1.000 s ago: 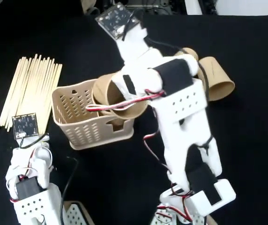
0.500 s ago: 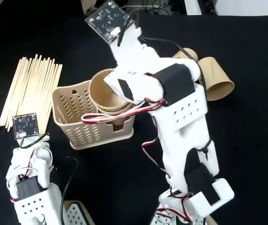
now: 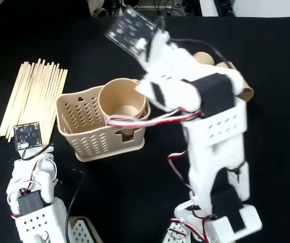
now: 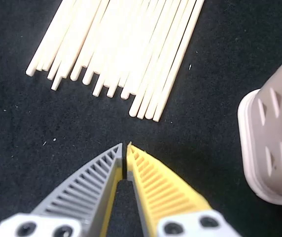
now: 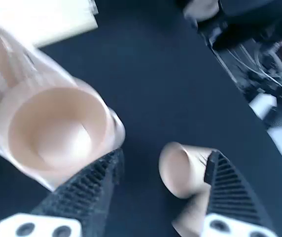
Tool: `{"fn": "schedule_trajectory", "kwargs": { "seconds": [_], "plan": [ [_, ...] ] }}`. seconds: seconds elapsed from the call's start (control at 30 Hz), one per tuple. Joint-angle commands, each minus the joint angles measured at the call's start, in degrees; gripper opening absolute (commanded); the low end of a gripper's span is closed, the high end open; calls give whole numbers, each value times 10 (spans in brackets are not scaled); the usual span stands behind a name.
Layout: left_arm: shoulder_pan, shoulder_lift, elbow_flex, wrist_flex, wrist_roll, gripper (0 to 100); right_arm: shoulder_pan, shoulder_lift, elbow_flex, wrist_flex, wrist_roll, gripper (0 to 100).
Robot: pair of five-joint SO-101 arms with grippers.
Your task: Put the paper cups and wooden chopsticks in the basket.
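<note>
Paper cup (image 5: 183, 170), loose on its side on the bench (image 5: 156, 74), lies under the right gripper (image 5: 163, 162), jaws apart and empty; close by, nested cups (image 3: 122, 98) stand upright in one end of the basket (image 3: 79, 136). Step judged: fetching another cup; next move calls for lowering and closing on its rim. Left gripper (image 4: 125, 150), jaws together, sits just short of the wooden chopsticks (image 4: 126, 49), untouched.
</note>
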Motion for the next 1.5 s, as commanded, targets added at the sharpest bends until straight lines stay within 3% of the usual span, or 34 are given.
{"fn": "schedule_trajectory", "kwargs": {
  "seconds": [0.0, 0.2, 0.33, 0.5, 0.77, 1.0, 1.07, 1.17, 1.47],
  "plan": [
    [7, -5, 10, -10, -1, 30, 96, -25, 95, -29, 144, 270],
    [7, -5, 10, -10, -1, 30, 199, -25, 351, -313, 178, 271],
    [7, -5, 10, -10, -1, 30, 205, -24, 483, -484, 170, 270],
    [7, -5, 10, -10, -1, 30, 208, 41, 537, -646, 131, 271],
    [7, -5, 10, -11, -1, 30, 229, 215, 444, -734, 113, 269],
    [7, -5, 10, -11, -1, 30, 252, 325, 350, -737, 113, 264],
    [7, -5, 10, -11, -1, 30, 252, 339, 344, -736, 113, 200],
    [7, -5, 10, -11, -1, 30, 251, 335, 341, -736, 111, 21],
    [7, -5, 10, -11, -1, 30, 252, 241, 361, -674, 106, 11]
  ]
}}
